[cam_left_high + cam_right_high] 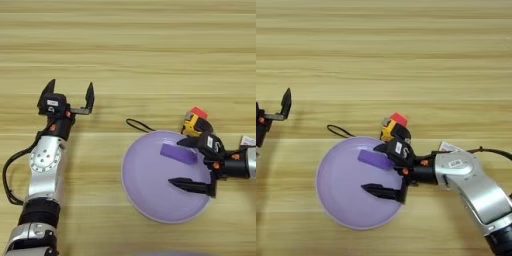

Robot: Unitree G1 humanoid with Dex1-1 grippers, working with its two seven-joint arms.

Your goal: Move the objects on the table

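Right eye view: right gripper (377, 168) spread over lilac plate (341, 200); purple block (375, 160) between fingers.

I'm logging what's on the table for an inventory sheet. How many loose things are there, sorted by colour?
Purple or lilac: 3, the plate, the flat block on it and another lilac thing at the bottom edge of the left eye view
Red: 1, the small cube
Yellow and black: 1, the tape measure
Red and white: 1, the small box, mostly hidden
Total: 6
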